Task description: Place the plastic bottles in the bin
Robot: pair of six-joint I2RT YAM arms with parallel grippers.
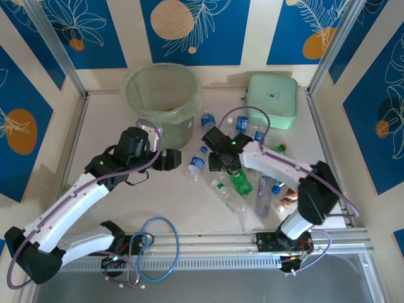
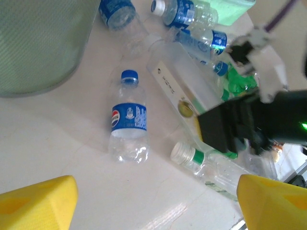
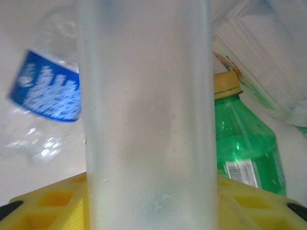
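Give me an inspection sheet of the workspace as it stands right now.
Surface: white table, no spills seen.
Job's things: bin upright at the back left; bottles lying scattered to its right, among them a blue-label bottle and a green bottle.
Clutter: mint green case at the back right.
Grippers: left gripper open, fingers facing the blue-label bottle; right gripper shut on a frosted bottle.
Cables: purple cables looped along both arms; blue cable coiled at the near edge.
Surroundings: blue patterned wall panels, metal frame.
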